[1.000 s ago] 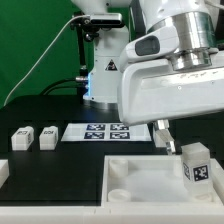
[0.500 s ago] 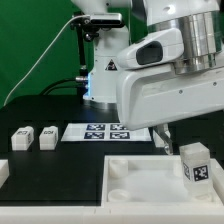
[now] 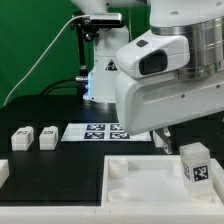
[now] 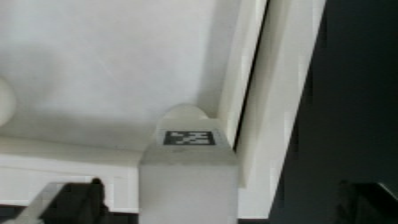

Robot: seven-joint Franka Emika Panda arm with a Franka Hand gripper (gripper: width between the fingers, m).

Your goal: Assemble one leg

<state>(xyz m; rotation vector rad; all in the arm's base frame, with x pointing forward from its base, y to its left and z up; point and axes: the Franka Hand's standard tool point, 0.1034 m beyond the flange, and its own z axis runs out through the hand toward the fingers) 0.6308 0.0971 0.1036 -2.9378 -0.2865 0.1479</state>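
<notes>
The leg point(image 3: 195, 165), a small white block with a black-and-white tag, stands upright in the white tray point(image 3: 140, 182), in the corner at the exterior view's right. In the wrist view the leg point(image 4: 187, 165) lies between my two dark fingers point(image 4: 71, 202), with a gap on each side. My gripper point(image 4: 217, 205) is open and holds nothing. In the exterior view my gripper point(image 3: 185, 138) hangs just above the leg. One dark finger point(image 3: 160, 134) shows beside the leg; the other is hidden.
Two more small white tagged blocks point(image 3: 20, 140) point(image 3: 47, 137) lie at the exterior view's left. The marker board point(image 3: 105, 131) lies behind the tray. Another white part point(image 3: 3, 172) shows at the left edge. A black stand point(image 3: 100, 70) stands at the back.
My arm has turned my gripper almost on the spot. The leg has stayed upright in the tray corner.
</notes>
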